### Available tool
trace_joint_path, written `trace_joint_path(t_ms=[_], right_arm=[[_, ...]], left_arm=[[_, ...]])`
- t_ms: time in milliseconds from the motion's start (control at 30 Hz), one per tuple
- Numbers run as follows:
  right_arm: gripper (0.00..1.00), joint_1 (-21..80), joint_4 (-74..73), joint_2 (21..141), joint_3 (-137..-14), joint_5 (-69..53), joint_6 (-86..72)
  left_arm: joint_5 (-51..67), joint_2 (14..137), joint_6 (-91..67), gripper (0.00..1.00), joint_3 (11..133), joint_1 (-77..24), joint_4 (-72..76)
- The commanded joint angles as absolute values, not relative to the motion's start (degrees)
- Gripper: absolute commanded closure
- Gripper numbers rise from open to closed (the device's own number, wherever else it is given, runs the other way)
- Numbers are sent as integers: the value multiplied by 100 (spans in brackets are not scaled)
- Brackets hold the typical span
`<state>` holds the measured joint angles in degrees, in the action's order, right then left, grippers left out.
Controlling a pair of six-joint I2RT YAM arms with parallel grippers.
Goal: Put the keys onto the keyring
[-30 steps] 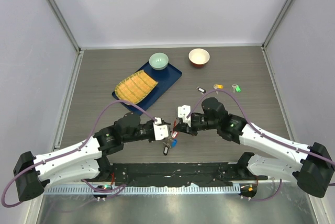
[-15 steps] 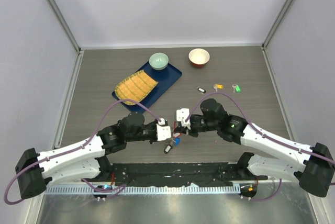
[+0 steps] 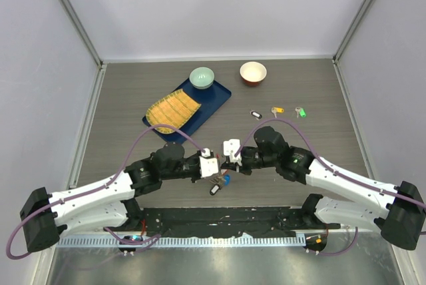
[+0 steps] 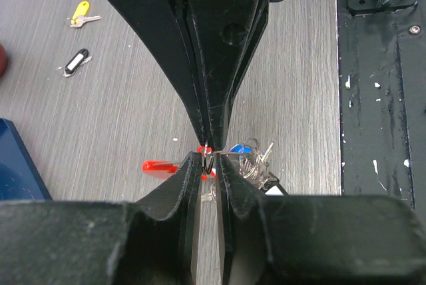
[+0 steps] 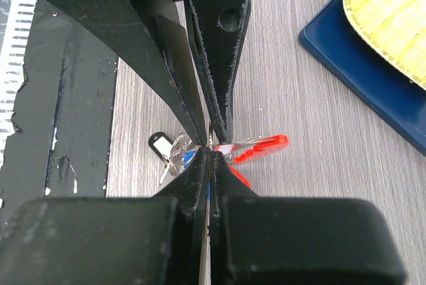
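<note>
1. Grey desk (wood-grained) carried three loose keys towards its right rear.
2. Near the front middle, the right fingers pinched the keyring and the left fingers were closing on it from the opposite side.

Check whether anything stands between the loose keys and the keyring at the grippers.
Nothing lies on the table between them. Only the right gripper, shut on the keyring, and its wrist hang above the line from the black key; the yellow key and green key lie farther right.
</note>
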<state>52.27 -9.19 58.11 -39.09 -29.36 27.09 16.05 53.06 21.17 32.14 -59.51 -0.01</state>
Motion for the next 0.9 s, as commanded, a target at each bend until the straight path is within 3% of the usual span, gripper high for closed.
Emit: trace_joint_path(t_ms=[0, 267, 367, 433, 533, 633, 700, 733, 867], right_arm=[[99, 5300, -694, 5643, -4210, -2857, 2786], [99, 5361, -721, 5651, -4219, -2804, 2795], [99, 5370, -703, 5651, -4210, -2795, 2795], [99, 5370, -712, 5651, -4210, -2778, 2786], [96, 5370, -686, 5599, -4184, -2725, 2760], [80, 5370, -650, 5494, -4157, -2532, 2558], [64, 5370, -572, 5345, -4113, -2312, 2233], [49, 5370, -580, 5300, -4105, -2207, 2102], [34, 5335, -519, 5142, -4157, -1365, 1443]], left_arm=[[1547, 5335, 1969, 82, 3445, -5959, 334], [1494, 5379, 1890, 84, 3463, -5959, 369], [1485, 5379, 1881, 89, 3463, -5959, 378], [1477, 5405, 1881, 99, 3472, -5959, 369], [1450, 5432, 1907, 100, 3480, -5959, 352], [1398, 5379, 1872, 100, 3340, -5959, 570], [1284, 5335, 1863, 100, 3183, -5959, 772], [1083, 5326, 1976, 100, 3173, -5959, 721], [669, 5213, 2214, 100, 3095, -5959, 500]])
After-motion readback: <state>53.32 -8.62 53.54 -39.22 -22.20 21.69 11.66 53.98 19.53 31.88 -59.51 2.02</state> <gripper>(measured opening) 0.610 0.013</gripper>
